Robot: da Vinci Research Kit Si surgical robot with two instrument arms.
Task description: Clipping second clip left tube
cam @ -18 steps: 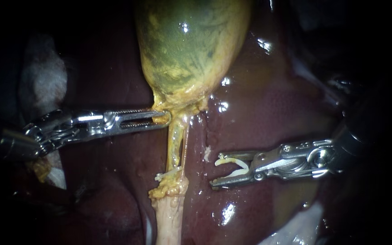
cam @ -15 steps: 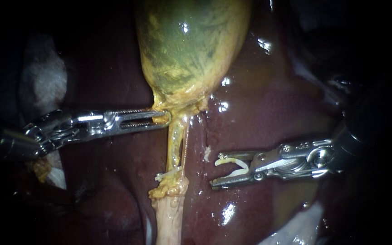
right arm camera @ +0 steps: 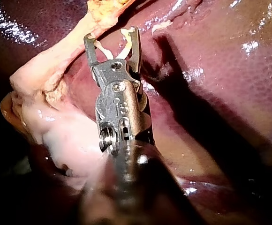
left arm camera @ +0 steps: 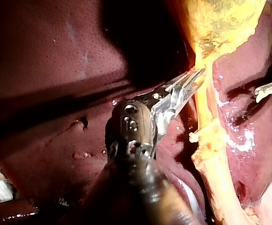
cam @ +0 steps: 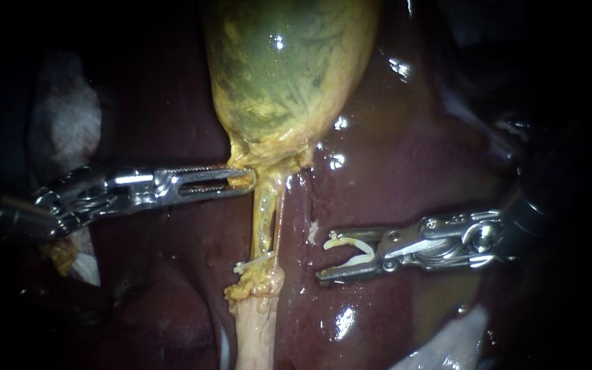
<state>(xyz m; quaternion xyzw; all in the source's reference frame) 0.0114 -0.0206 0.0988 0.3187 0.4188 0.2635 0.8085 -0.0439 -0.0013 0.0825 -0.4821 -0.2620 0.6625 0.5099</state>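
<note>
Liver (cam: 412, 171): lay beneath everything. Gallbladder (cam: 282, 75): my left instrument (cam: 244, 178) was clamped on its neck. Left tube (cam: 263, 219): ran down from that neck, a white clip (cam: 255, 262) across its lower end. My right instrument (cam: 323, 257): beside the tube, apart from it, jaws spread around an open clip (cam: 347, 241) seated against both.

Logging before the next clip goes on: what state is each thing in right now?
Left instrument: jaws shut on the neck of the green-yellow gallbladder.
Right instrument: jaws spread around an open white clip, beside the tubes, not touching them.
Closed white clip: set across the yellow left tube.
Gallbladder: full, unopened.
</note>
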